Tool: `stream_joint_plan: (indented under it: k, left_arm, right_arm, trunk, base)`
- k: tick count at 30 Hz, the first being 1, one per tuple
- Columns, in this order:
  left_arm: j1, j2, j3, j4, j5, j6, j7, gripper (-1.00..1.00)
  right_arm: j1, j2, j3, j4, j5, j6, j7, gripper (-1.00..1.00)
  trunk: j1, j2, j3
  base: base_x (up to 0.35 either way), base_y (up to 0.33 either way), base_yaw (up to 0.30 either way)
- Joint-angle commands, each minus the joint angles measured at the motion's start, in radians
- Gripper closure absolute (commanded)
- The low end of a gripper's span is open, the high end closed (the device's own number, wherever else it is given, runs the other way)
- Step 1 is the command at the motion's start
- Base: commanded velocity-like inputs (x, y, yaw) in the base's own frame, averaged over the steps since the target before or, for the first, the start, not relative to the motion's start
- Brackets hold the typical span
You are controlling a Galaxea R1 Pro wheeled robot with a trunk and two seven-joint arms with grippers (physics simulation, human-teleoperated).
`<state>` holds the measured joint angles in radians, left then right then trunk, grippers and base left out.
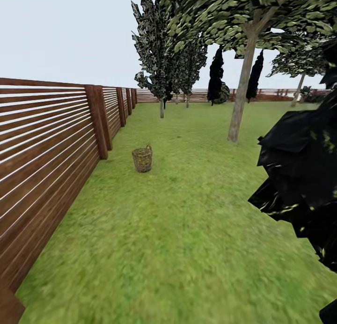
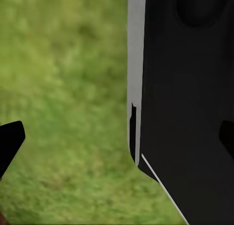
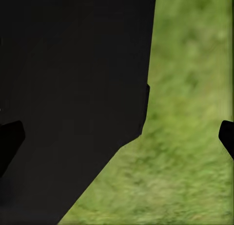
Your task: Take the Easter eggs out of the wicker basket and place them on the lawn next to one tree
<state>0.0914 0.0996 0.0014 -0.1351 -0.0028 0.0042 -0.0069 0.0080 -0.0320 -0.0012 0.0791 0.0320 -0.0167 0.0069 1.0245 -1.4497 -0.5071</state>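
Lawn [image 1: 187, 230] mottled green; wicker basket [image 1: 142, 159] upright on it, near slatted fence [image 1: 51, 146].

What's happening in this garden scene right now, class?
A wheeled robot is looking across the lawn toward a wicker basket standing on the grass near a slatted wooden fence. Nothing is being handled yet. A grey-trunked tree stands beyond the basket, to its right. The wrist views show open fingertips over grass beside the robot's dark body. Whether eggs lie inside the basket cannot be told from here.
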Motion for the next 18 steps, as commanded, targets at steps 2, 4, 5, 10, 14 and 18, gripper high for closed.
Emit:
stream_joint_plan:
  k: [2,4,5,10,14,18]
  left_arm:
    - [0.001,0.0,0.0,-0.002,0.0,0.0,-0.001,-1.0]
    - [0.001,0.0,0.0,-0.002,0.0,0.0,-0.001,-1.0]
    - [0.001,0.0,0.0,-0.002,0.0,0.0,-0.001,-1.0]
    - [0.001,0.0,0.0,-0.003,0.001,0.0,-0.001,-1.0]
    - [0.001,0.0,0.0,-0.003,0.001,0.0,-0.001,-1.0]
    - [0.001,0.0,0.0,-0.003,0.001,0.0,-0.001,-1.0]
  right_arm:
    - [0.0,0.0,0.0,0.001,0.003,-0.002,0.001,-1.0]
    - [0.0,0.0,0.001,0.001,0.003,-0.002,0.001,-1.0]
    - [0.0,0.0,0.001,0.001,0.003,-0.002,0.001,-1.0]
    - [0.0,0.0,0.001,0.001,0.003,-0.002,0.001,-1.0]
    - [0.0,0.0,0.001,0.001,0.003,-0.002,0.001,-1.0]
    - [0.0,0.0,0.001,0.001,0.003,-0.002,0.001,-1.0]
  trunk:
    - [0.0,0.0,-0.001]
    - [0.0,0.0,-0.001]
    - [0.0,0.0,-0.001]
    - [0.0,0.0,-0.001]
    - [0.0,0.0,-0.001]
    - [0.0,0.0,-0.001]
  base:
    - [0.231,0.0,0.0]
    - [0.231,0.0,0.0]
    - [0.231,0.0,0.0]
    - [0.231,0.0,0.0]
    - [0.231,0.0,0.0]
    - [0.23,0.0,0.0]
